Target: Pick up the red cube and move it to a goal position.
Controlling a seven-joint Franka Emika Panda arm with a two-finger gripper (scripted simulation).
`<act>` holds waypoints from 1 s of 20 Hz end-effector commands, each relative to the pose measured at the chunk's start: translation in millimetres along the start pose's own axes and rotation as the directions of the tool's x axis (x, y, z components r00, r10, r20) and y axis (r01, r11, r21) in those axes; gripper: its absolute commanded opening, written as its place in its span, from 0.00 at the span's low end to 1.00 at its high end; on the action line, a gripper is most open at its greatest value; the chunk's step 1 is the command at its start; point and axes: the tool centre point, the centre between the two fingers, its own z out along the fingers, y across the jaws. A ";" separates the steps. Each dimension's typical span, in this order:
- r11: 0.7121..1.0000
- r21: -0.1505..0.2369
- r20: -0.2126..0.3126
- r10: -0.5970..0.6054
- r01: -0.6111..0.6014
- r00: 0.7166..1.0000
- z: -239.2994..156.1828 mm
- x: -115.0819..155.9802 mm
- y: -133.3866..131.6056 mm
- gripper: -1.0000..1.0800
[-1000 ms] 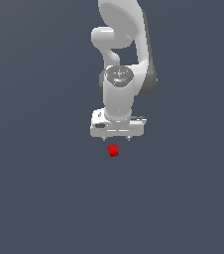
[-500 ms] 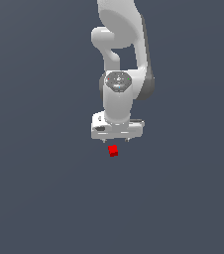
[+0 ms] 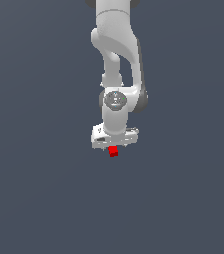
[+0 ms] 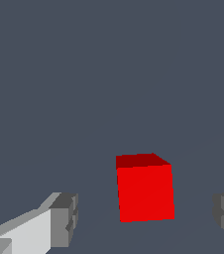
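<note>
White parallel gripper point(image 4: 146, 216), fingers spread, straddling the small matte red cube point(image 4: 144, 188) on the grey floor; the cube sits roughly centred, so keep it centred before squeezing evenly

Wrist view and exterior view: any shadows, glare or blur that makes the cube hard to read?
Wrist view: sharp, flat render, no glare; the red cube has a darker side face, gripper fingers clear of it. Exterior view: crisp but small; the cube is partly hidden under the gripper, no cast shadow visible.
</note>
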 end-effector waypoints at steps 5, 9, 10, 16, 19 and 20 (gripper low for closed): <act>0.998 -0.001 -0.003 -0.055 0.055 0.998 37.9 -3.0 3.6 0.96; 0.998 -0.002 -0.004 -0.068 0.068 0.998 47.0 -3.3 4.7 0.96; 0.998 -0.002 -0.004 -0.069 0.069 0.998 47.6 -3.2 4.9 0.96; 0.998 -0.003 -0.004 -0.066 0.066 0.998 45.8 -2.4 5.0 0.00; 0.998 -0.003 -0.004 -0.066 0.066 0.998 45.8 -2.4 5.0 0.00; 0.998 -0.003 -0.004 -0.066 0.066 0.998 45.8 -2.4 5.0 0.00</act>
